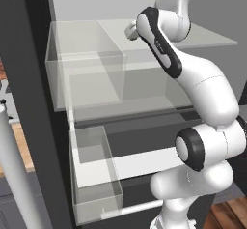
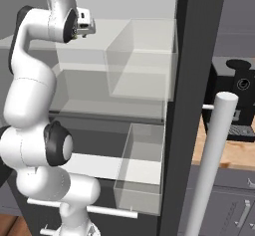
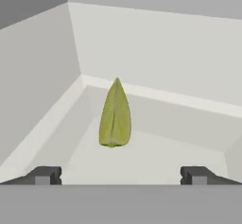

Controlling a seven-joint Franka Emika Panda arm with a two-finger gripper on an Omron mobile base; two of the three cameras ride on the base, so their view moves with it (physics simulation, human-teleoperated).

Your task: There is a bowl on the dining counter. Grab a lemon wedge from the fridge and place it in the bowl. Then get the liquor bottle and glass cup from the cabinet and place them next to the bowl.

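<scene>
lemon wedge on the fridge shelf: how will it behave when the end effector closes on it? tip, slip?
The lemon wedge lies flat, point aiming away, so a nudge would probably not tip it. Its tapered, curved sides may let it squirt out of a pinch unless gripped near the wide middle. It looks small and likely light. The end effector is open, fingertips wide apart.

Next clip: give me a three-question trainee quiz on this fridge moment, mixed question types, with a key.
1. True or false: the gripper has its jaws closed on the yellow-green pointed lemon wedge.
2. The lemon wedge rests on: A) the pale fridge shelf floor; B) a bowl; C) a clear door bin.
3. Fill in: in the hand view, the wedge sits ____ the two dark fingertips.

Key: 1 false, the jaws are open and apart from it; 2 A; 3 between and beyond.
</scene>
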